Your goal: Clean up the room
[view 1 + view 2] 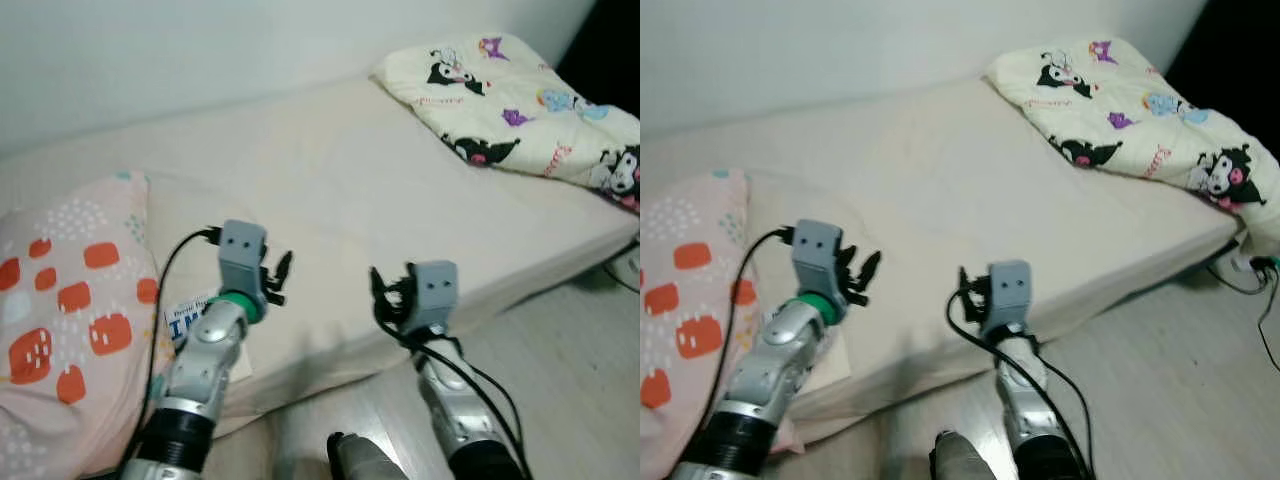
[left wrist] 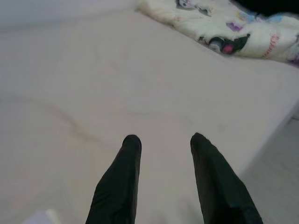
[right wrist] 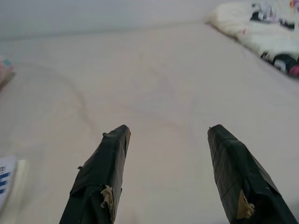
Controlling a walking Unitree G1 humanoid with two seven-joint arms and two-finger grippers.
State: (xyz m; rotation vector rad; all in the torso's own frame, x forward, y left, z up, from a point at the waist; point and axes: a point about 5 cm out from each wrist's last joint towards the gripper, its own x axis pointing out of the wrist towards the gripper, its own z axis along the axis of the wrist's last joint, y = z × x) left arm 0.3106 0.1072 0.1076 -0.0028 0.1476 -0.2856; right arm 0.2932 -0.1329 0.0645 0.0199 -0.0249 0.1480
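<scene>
A low beige mattress [image 1: 330, 190] lies on the floor before me. At its far right corner sits a folded cream blanket [image 1: 520, 95] printed with cartoon figures. A pink pillow [image 1: 70, 300] with orange patches rests at the near left. Beside it lies a white and blue packet [image 1: 188, 320], partly hidden by my left arm. My left gripper [image 1: 280, 280] hovers over the mattress's near edge, open and holding nothing. My right gripper [image 1: 382, 295] is raised at that same near edge, also open and holding nothing.
A pale wall [image 1: 200, 50] backs the mattress. Light wooden floor [image 1: 570, 390] runs along the near right side. Cables [image 1: 1260, 290] lie on the floor at the far right by the mattress corner. The blanket's tail hangs over the right edge.
</scene>
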